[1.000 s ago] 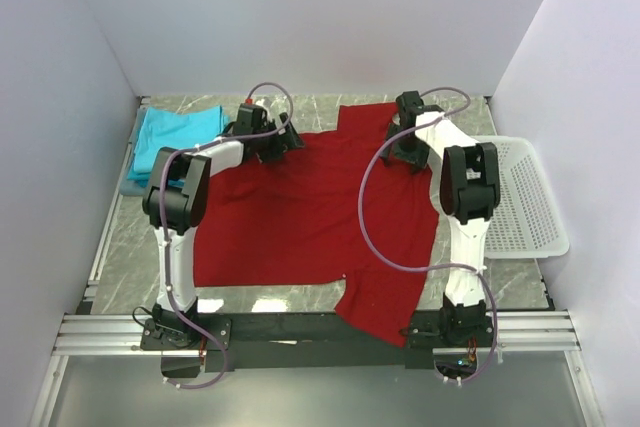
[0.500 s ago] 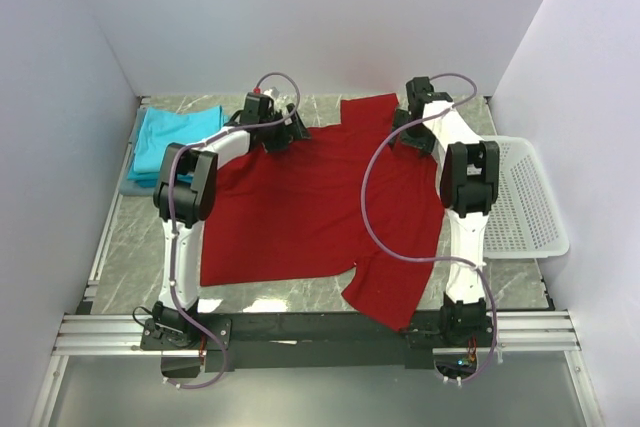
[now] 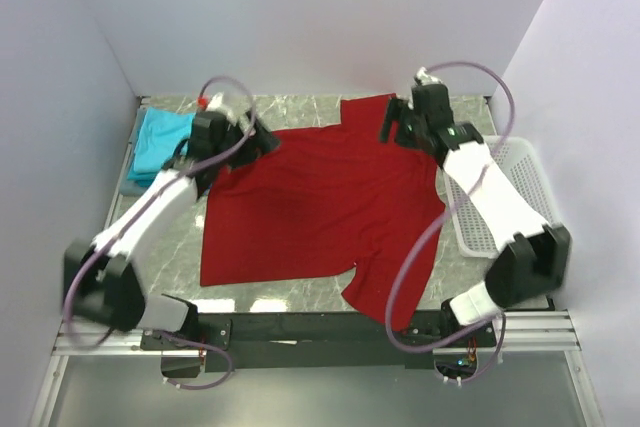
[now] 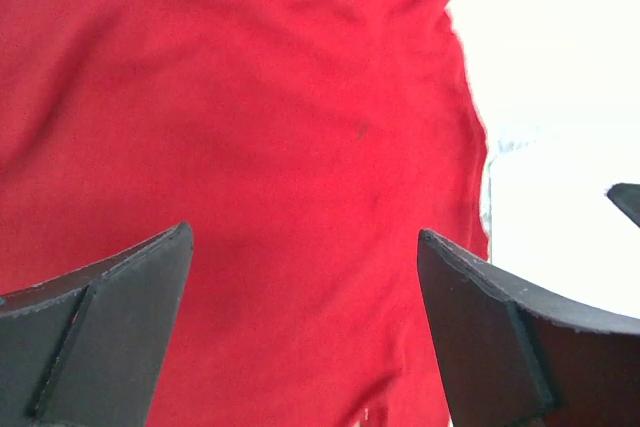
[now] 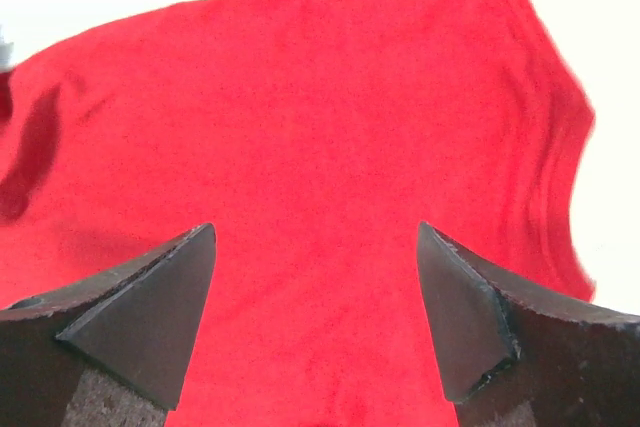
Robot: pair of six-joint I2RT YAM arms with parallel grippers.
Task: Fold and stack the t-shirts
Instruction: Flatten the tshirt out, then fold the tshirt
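Arms point(image 3: 150, 212) swung outward | left end effector point(image 4: 303, 232), right end effector point(image 5: 316, 227): released | red t-shirt point(image 3: 310, 202) flat

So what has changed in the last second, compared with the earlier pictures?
Both arms swung their elbows outward, the left toward the near left corner, the right over the basket. The red t-shirt slid slightly toward the far side and lies flatter. The left gripper and right gripper now hang over its far edge with jaws open, holding nothing. The teal t-shirts and the basket stayed put.
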